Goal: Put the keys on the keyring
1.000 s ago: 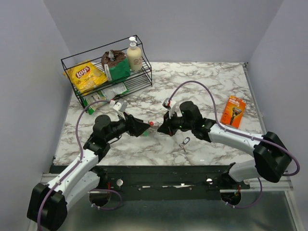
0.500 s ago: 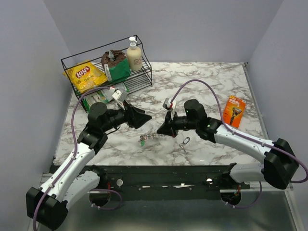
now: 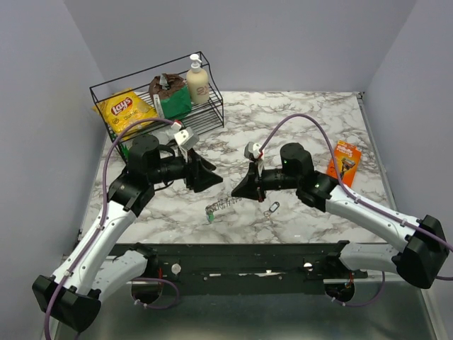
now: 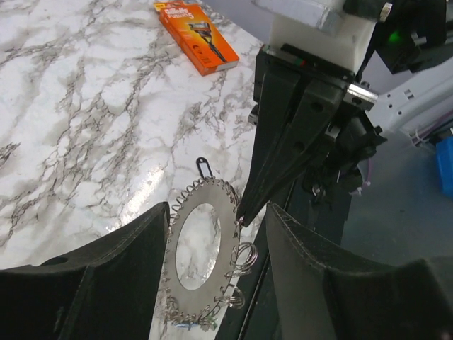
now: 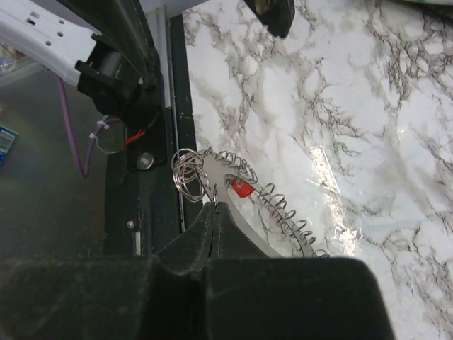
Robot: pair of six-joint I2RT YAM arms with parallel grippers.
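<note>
The right jaws are pinched shut on the rim of the keyring (image 4: 228, 241), holding it high over the front of the surface (image 3: 304, 120), probably to steady it for threading, while the left jaws stand apart and empty beside it.

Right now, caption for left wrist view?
Shut right end effector pinches round toothed silvery metal keyring over white marble table.
</note>
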